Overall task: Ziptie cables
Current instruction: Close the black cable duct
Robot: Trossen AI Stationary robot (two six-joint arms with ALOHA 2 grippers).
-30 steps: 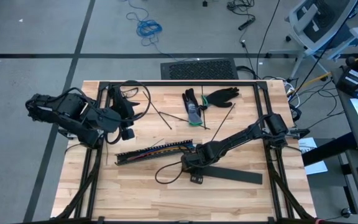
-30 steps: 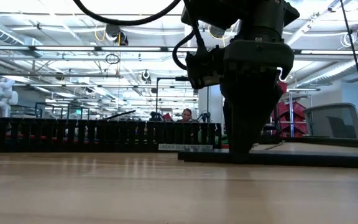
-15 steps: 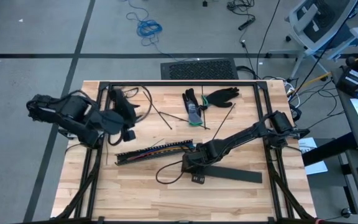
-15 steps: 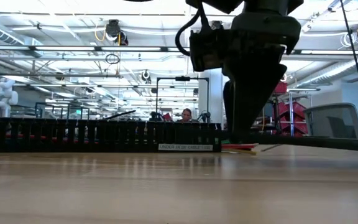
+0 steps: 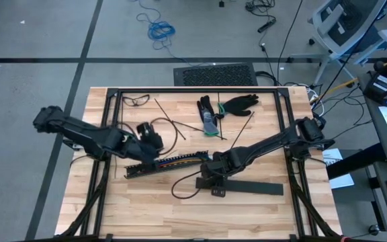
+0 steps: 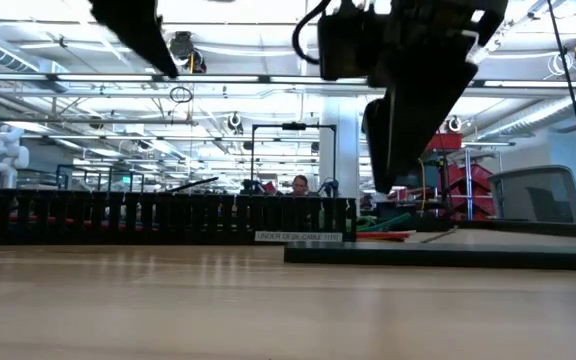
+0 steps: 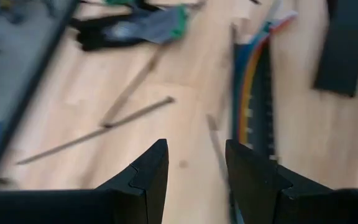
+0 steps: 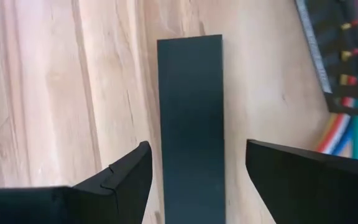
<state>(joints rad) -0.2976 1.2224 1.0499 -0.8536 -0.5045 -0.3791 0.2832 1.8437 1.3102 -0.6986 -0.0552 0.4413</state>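
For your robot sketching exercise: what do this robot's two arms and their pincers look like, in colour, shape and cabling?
Both arms are dark, jointed and slender, with bulkier blocks at the joints. The left arm and right arm each end in a pincer: left pincer, right pincer, with two black, wedge-shaped fingers tapering to points. A black cable loops by the right wrist.

The left gripper (image 7: 194, 165) hangs over bare wood, fingers apart with nothing between them. Just beside it runs the long black rail (image 7: 263, 124) with the cables (image 7: 248, 81) inside. Thin zipties (image 7: 135, 115) lie ahead. Under the right gripper (image 8: 194, 174), a flat black strip (image 8: 190, 112) covers the wood between its fingers.
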